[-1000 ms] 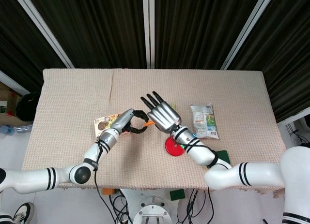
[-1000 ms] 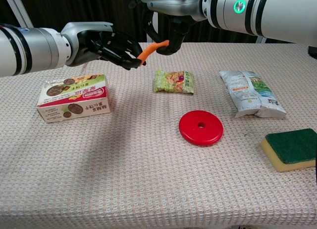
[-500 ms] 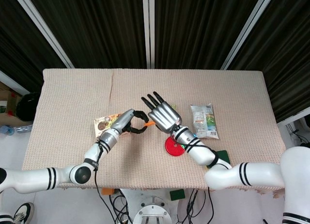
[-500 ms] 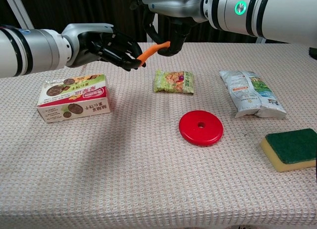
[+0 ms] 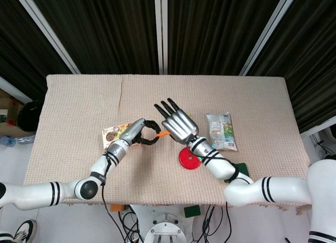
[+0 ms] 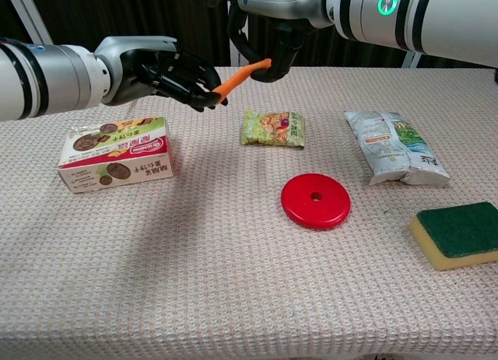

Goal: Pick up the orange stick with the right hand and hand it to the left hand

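Orange stick (image 6: 242,77) is airborne above the table (image 6: 233,298), in front of the snack packet (image 6: 273,128); left hand (image 6: 167,74) fingertips clamp one end, right hand (image 6: 261,35) pinches the other.

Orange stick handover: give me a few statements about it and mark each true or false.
1. The orange stick is in the air, above the table. True.
2. The left hand pinches one end of the stick. True.
3. The right hand is down by the green sponge. False: it is raised at the stick's other end.
4. The red disc sits on the snack box. False: it lies on the tablecloth, apart from the box.
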Controlling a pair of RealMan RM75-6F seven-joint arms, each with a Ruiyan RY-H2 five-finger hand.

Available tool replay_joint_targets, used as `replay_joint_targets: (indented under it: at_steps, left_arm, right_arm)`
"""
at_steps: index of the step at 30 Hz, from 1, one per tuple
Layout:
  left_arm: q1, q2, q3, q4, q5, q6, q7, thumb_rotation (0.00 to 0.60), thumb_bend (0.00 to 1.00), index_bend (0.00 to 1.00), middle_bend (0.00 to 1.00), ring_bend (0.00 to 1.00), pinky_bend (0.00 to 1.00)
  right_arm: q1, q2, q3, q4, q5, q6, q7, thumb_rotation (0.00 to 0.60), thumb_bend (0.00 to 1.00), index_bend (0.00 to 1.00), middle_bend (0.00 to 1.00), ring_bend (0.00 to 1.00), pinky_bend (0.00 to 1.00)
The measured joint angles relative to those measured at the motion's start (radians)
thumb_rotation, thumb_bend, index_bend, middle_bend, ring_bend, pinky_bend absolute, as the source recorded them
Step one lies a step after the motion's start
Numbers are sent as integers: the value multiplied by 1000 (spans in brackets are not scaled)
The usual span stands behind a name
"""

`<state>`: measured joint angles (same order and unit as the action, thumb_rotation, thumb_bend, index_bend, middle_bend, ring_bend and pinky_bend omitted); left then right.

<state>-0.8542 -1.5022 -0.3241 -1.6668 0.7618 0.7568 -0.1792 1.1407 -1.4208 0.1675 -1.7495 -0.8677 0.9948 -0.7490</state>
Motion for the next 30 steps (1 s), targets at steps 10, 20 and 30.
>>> replay_joint_targets:
  at_steps: [10, 20, 30]
  left_arm:
    - [2, 4, 6, 12, -3, -1, 2, 600, 412, 567, 386, 321, 233]
    - [14, 23, 4, 17, 0, 10, 0, 600, 416, 578, 387, 321, 234]
    - [36, 50, 6, 16, 14, 11, -15, 600, 417, 578, 387, 321, 234]
  right_arm:
    - [-17, 34, 5, -14, -12, 10, 18, 600, 345, 687, 0, 0, 0]
    - [-44, 79, 15, -29, -25, 24, 52, 600, 346, 688, 0, 0, 0]
    - [-82, 127, 15, -51, -56, 42, 86, 600, 345, 688, 0, 0, 0]
